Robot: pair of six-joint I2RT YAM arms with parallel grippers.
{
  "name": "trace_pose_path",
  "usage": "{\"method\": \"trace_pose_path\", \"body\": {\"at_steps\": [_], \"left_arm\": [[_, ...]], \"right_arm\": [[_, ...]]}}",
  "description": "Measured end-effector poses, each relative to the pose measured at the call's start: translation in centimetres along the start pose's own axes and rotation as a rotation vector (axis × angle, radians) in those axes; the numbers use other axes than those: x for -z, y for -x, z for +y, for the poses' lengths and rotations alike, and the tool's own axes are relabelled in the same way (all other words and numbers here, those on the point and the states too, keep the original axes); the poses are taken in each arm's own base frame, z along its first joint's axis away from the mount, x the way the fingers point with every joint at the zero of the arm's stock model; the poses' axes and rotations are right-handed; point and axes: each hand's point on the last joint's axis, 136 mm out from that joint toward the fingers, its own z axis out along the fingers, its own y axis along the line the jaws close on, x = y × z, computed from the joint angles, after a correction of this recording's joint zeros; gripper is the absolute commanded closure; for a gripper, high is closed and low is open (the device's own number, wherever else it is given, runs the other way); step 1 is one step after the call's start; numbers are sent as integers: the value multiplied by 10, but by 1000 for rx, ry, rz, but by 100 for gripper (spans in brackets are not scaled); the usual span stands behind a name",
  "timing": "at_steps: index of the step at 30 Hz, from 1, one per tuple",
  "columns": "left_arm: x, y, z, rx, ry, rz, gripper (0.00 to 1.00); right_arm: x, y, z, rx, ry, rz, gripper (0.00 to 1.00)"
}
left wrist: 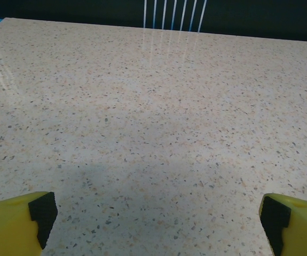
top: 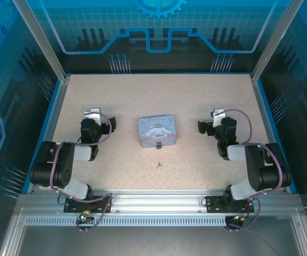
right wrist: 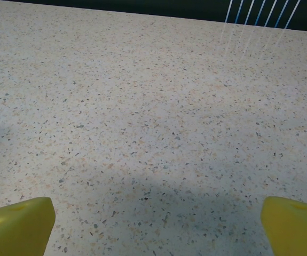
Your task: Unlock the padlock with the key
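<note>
The key [top: 158,165], apparently that faint speck on the bench [top: 121,98], lies nearward of the padlock [top: 159,145] at the tin's [top: 156,129] near edge, about midway between the released left end effector [top: 93,113] and right end effector [top: 218,113].

right claw [right wrist: 156,228]: yellow fingers [right wrist: 18,224] wide apart | speckled table [right wrist: 142,101] beneath | dark wall [right wrist: 196,6] beyond

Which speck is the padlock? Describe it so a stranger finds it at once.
Find the pale-blue square tin mid-table. The tiny dark metal padlock sits at the middle of its near edge. It is darker than the thin greyish key, which lies apart, nearer the arms.
</note>
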Motion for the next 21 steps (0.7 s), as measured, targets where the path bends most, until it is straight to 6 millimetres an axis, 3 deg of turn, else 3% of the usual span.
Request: {"method": "trace_pose_path", "body": {"at_steps": [7, 10, 14, 16, 18, 21], "left_arm": [[1, -1, -6, -23, -21, 11, 1], [8, 3, -10, -37, -23, 27, 1], [17, 31, -17, -41, -7, 7, 1], [23, 48, -19, -12, -4, 2, 1], [31, 67, -21, 56, -2, 12, 1], [44, 92, -28, 171, -12, 48, 1]], "right_arm": [[1, 2, -6, -21, -10, 44, 0], [7, 32, -12, -55, -30, 35, 0], [20, 81, -25, -191, -37, 2, 0], [24, 93, -31, -259, -27, 10, 0], [28, 94, -29, -310, 13, 46, 0], [35, 80, -7, -350, 102, 147, 0]]}}
